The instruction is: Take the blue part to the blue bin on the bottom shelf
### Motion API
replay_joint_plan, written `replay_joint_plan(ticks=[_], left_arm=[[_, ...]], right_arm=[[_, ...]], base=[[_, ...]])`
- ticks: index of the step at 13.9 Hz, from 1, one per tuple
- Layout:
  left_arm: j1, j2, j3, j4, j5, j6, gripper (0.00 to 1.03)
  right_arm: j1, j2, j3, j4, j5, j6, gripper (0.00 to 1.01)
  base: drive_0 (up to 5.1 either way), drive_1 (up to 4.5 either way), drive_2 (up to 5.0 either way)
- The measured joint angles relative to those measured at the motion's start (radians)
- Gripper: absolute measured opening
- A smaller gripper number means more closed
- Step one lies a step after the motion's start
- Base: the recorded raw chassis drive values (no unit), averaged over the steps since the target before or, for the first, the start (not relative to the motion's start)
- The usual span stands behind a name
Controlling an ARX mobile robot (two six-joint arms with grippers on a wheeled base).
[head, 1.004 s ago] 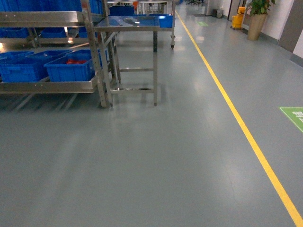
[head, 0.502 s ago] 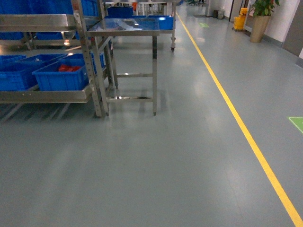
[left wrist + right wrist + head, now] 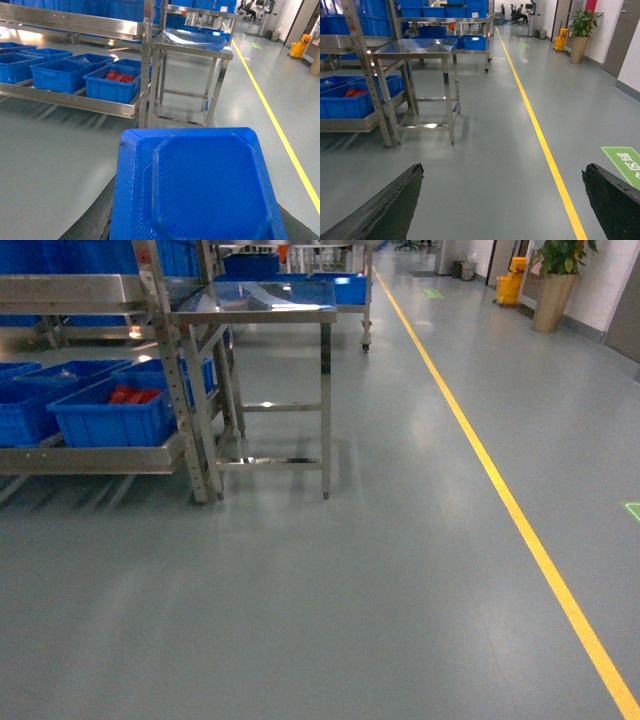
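Observation:
The blue part (image 3: 195, 185), a flat piece with an octagonal recess, fills the lower left wrist view. My left gripper (image 3: 196, 225) is shut on it, with dark fingers (image 3: 95, 220) showing at its sides. Ahead, the bottom shelf (image 3: 75, 99) of the steel rack carries several blue bins (image 3: 57, 75). One bin (image 3: 112, 85) at the rack's right end holds red parts. In the head view the same shelf (image 3: 90, 458) and bin (image 3: 105, 415) sit at the left, and neither gripper shows there. My right gripper (image 3: 502, 170) hangs open over bare floor.
A small steel table (image 3: 255, 300) stands right of the rack, its legs close to the rack post. A yellow floor line (image 3: 500, 500) runs along the right. A potted plant (image 3: 555, 280) and a yellow bucket (image 3: 510, 285) stand far back right.
In the head view the rack and table have grown larger and slid left and down, and the green floor mark has slipped toward the right edge.

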Motion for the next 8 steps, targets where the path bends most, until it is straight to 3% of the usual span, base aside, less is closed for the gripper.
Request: replay_joint_plan(ticks=[8], left_arm=[[0.0, 0.0, 0.0, 0.0, 0.0, 0.0, 0.43]], right_arm=[[0.0, 0.0, 0.0, -0.001, 0.0, 0.0, 0.98]], base=[[0.0, 4.19, -4.2]])
